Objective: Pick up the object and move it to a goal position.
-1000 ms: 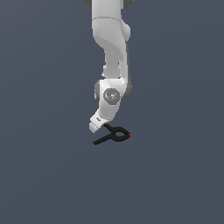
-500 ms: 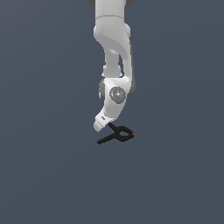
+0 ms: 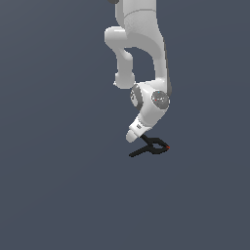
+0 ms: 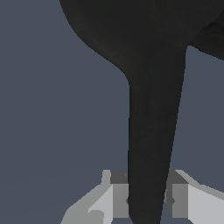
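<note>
Clearly the gripper (image 4: 148, 201) pinches the black clamp (image 3: 152, 146) by one handle, mid-carry; next it needs a steady move to the goal.

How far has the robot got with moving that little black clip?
The pick-up looks done: in the wrist view the gripper's fingers press on either side of the black spring clamp, and in the exterior view the clamp hangs under the gripper. In hand is the carrying. Left is getting it to the goal, but no goal marker shows in either view, so I cannot tell how far remains.
</note>
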Robot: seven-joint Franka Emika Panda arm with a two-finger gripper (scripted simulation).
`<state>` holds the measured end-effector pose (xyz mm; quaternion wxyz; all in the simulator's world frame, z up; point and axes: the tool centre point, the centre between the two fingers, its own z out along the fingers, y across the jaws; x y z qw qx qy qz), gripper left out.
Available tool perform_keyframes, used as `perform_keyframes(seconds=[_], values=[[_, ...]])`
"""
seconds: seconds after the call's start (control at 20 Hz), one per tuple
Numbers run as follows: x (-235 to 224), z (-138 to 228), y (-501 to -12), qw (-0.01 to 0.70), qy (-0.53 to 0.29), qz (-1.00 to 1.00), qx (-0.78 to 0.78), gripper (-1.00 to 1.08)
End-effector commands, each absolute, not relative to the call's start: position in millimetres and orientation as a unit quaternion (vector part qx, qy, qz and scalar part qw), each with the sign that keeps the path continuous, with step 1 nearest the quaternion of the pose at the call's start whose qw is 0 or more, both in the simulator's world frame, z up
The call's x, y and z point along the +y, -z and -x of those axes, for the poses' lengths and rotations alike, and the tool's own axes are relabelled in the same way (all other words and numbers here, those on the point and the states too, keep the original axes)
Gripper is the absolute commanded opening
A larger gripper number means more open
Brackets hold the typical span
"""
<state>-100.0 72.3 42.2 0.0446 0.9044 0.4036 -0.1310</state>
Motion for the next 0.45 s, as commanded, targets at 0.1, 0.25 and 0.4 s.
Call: perform_keyframes(seconds=[0.1, 0.25, 0.4], values=[[109, 104, -49, 0.045, 0.13, -0.905, 0.403, -1.0], [123, 105, -51, 0.045, 0.13, -0.905, 0.403, -1.0], [127, 105, -52, 0.044, 0.13, -0.905, 0.403, -1.0]])
